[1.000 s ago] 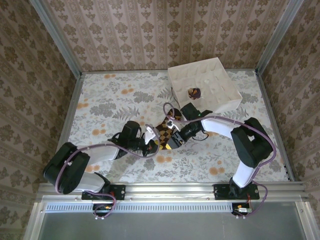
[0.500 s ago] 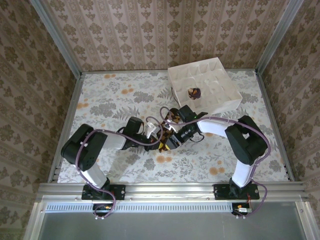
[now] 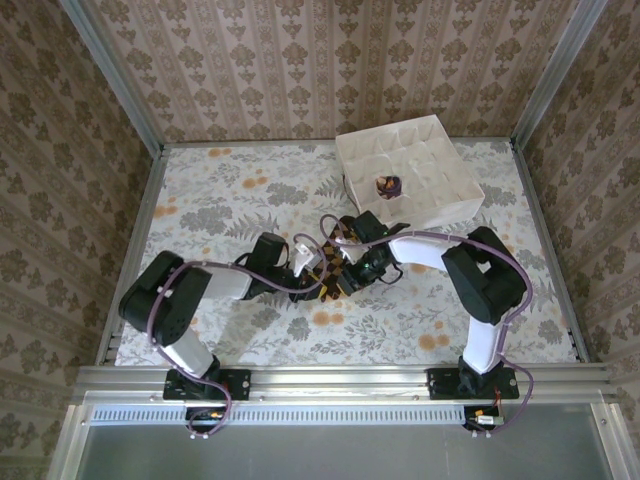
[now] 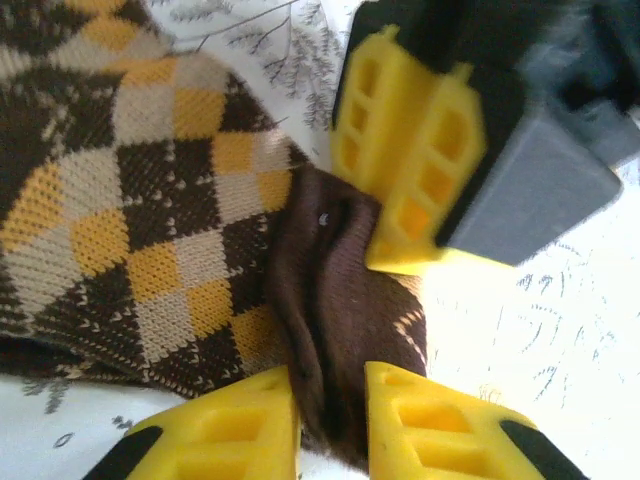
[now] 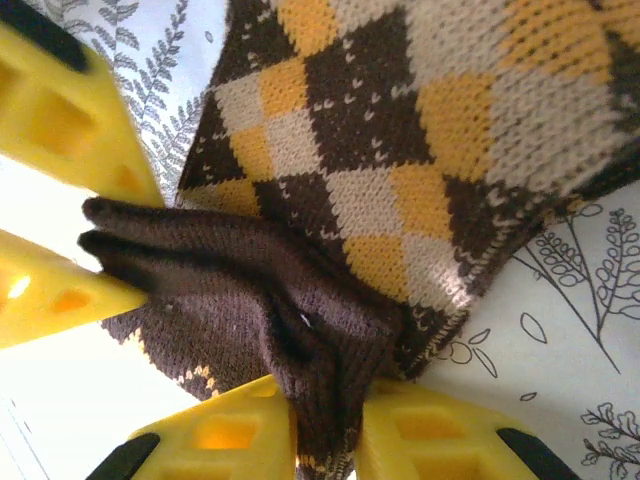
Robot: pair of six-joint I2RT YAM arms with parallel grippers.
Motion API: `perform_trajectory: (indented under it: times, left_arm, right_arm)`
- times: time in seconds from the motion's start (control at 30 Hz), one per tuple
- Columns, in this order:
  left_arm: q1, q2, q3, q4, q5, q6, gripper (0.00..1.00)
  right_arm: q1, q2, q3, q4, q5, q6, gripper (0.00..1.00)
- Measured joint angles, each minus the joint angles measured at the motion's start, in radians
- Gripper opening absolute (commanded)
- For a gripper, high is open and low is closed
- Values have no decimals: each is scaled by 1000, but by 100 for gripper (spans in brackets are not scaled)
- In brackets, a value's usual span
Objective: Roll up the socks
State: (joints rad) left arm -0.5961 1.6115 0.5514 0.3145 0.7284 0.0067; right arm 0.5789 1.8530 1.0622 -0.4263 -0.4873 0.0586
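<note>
- Brown sock [image 4: 150, 210], with orange-yellow diamonds, lies near the middle of the table [image 3: 230, 200]. It sits between the two arms and is partly covered by them in the top view.
- Its long axis, as far as the top view shows, runs roughly from 1 o'clock to 7 o'clock. The plain dark cuff is bunched into a ridge where the tools meet.
- The left gripper [image 4: 330, 385] comes at the sock from 9 o'clock in the top view. Its fingers are pinching the dark cuff, which fills the gap between them. In its own view the patterned body fans away toward 10 o'clock.
- The right gripper [image 5: 328, 400] comes in from 3 o'clock and is also pinching the cuff, at a fold close by. In its own view the patterned body spreads toward 1 o'clock.
- Both grips sit on the same short stretch of cuff, with the fingers of one arm just beside those of the other. Neither arm is clearly nearer. I judge the next move turns on that shared fold, with the body lying to one side of it.
- The main obstacle is each arm's own neighbour, since a turn or pull could knock yellow fingers together.
- The white box [image 3: 420, 205] stands at 1 o'clock from the brown sock, apart from it. The purple sock [image 3: 388, 186] lies inside it as a small ball.
</note>
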Motion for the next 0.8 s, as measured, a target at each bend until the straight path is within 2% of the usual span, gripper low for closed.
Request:
perform_trajectory:
  times: [0.23,0.33,0.57,0.8]
  left_arm:
    - [-56,-292,-138,35,-104,232,41]
    - [-113,-350,-191,53,-160,349,44]
    - [-211,-270,-213,125,-303,519,46]
    - [-224,-113,-208,223,-365,590,48]
  right_arm:
    - [0,34,49,-58,2,51,26]
    - [0,41,61,-75,1,60,28]
    - [0,63,96,-120,-2,69,29]
    - [0,71,106,-133,-5,69,29]
